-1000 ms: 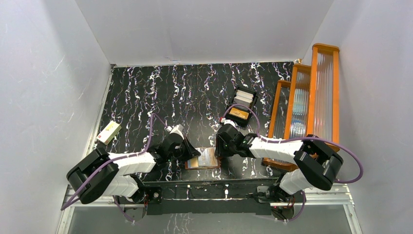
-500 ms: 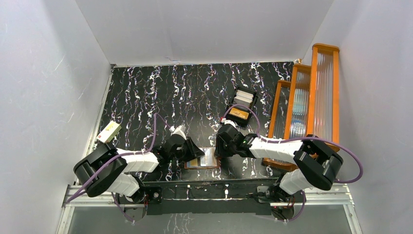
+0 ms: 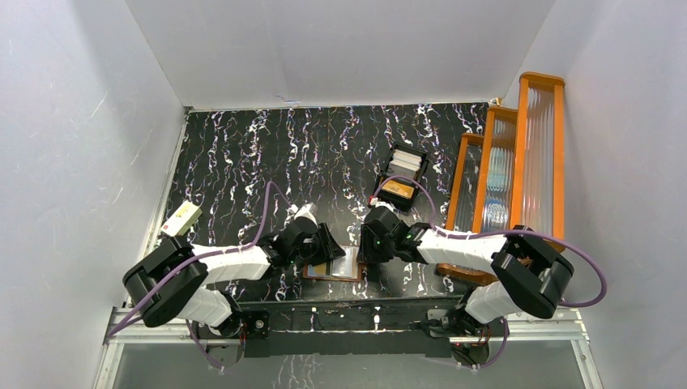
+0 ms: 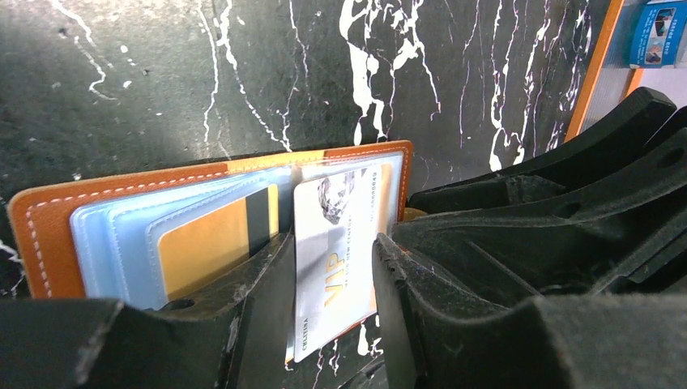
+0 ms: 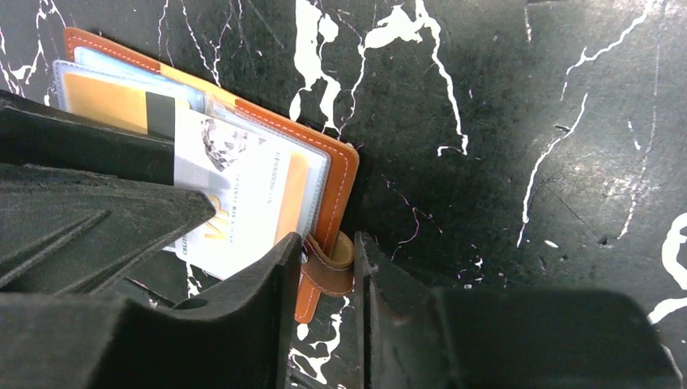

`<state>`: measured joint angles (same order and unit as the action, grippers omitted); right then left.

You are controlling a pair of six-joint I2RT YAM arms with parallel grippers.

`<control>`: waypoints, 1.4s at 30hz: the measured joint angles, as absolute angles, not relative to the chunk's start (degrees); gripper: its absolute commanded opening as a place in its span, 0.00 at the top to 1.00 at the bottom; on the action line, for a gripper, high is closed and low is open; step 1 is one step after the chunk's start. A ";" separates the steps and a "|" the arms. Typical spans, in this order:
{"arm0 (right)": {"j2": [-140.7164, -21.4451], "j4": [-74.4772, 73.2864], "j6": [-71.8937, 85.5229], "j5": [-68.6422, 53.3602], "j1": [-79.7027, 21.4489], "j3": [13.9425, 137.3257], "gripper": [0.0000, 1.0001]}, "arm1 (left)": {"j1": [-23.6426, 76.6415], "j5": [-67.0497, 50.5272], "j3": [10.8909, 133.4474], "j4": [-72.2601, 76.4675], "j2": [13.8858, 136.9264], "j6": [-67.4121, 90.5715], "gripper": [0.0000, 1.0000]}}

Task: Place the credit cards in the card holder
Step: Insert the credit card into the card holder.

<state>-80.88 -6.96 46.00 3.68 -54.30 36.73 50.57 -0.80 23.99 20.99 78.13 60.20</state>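
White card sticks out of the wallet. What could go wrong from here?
The white card overhangs the edge of the wallet between the left jaws; a retreat might snag it and drag it out.
The right jaws are part open around the strap; a push on the card might pivot the wallet.

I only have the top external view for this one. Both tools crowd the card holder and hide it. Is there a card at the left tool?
Observer: Yes. The left wrist view shows a white card lying between the open fingers of the left tool. It is on the right half of the card holder, with its near end past the edge.
Operator: Any card already pocketed?
Observer: A yellow-orange card with a black stripe sits in a pale blue pocket on the other half.
Operator: And the right tool?
Observer: The right wrist view shows the right tool part open around the holder's leather strap tab.
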 measured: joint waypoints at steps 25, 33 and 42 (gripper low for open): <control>-80.09 -6.52 46.54 5.10 -53.65 36.21 0.54 | 54.15 2.31 30.96 11.31 79.40 59.11 0.54; -77.17 -12.10 46.28 7.09 -53.63 37.43 0.51 | 53.23 2.39 33.10 2.39 73.97 58.85 0.51; -76.75 -13.39 46.37 7.03 -53.65 38.06 0.53 | 52.07 1.13 33.21 -1.04 71.18 57.89 0.49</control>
<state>-76.75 -13.39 46.37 7.03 -53.65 38.06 52.07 1.13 33.21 -1.04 71.18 57.89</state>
